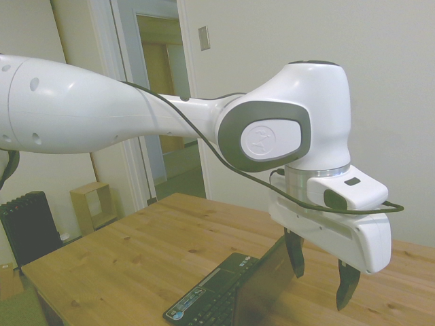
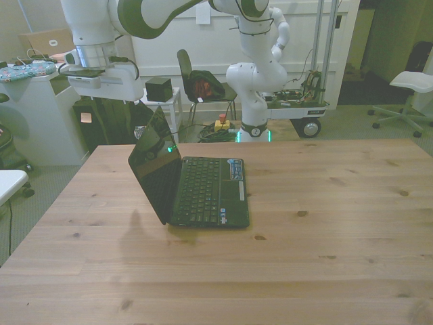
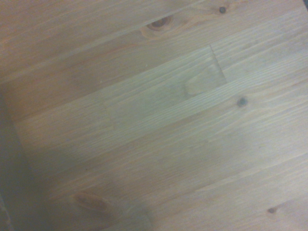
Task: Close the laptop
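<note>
The black laptop (image 2: 206, 193) stands open on the wooden table (image 2: 325, 223), left of the middle in the front view. Its lid (image 2: 154, 166) leans back past upright toward the front view's left, and coloured stickers show on the palm rest. In the side view the lid (image 1: 266, 288) and keyboard (image 1: 212, 299) sit at the bottom edge. My gripper (image 1: 321, 272) hangs open with nothing between its black fingers (image 1: 294, 255), just above and behind the lid's top edge. The wrist view shows bare table planks (image 3: 159, 120) and a dark strip along one edge.
A black chair (image 2: 196, 81) with a red thing on it, a white counter (image 2: 34, 115) and a wheeled cart (image 2: 301, 112) stand behind the table. A white office chair (image 2: 413, 84) is at the far right. A small wooden shelf (image 1: 95, 204) and a dark radiator (image 1: 28, 227) stand by the doorway.
</note>
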`<state>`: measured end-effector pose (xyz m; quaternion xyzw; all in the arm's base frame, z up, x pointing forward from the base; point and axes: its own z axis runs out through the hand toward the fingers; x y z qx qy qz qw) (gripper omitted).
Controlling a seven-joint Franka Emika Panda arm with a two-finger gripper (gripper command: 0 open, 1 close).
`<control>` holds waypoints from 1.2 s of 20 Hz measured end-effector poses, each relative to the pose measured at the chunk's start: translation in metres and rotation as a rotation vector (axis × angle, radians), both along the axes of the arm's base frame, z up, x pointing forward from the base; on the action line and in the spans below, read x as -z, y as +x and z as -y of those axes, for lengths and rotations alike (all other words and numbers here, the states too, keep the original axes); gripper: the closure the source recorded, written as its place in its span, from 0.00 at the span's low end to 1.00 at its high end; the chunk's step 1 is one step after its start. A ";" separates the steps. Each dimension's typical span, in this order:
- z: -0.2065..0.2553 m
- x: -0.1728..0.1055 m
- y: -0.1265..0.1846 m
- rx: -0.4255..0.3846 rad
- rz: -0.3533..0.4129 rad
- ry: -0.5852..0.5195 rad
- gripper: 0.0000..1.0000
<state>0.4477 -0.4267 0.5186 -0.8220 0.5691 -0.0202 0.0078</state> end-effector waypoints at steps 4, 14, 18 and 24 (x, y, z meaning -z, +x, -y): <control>-0.009 0.003 0.007 -0.019 -0.003 0.005 1.00; -0.031 0.000 0.019 -0.062 0.000 0.009 1.00; -0.044 0.000 0.025 -0.085 -0.001 0.012 1.00; -0.083 0.000 0.037 -0.129 -0.010 0.006 1.00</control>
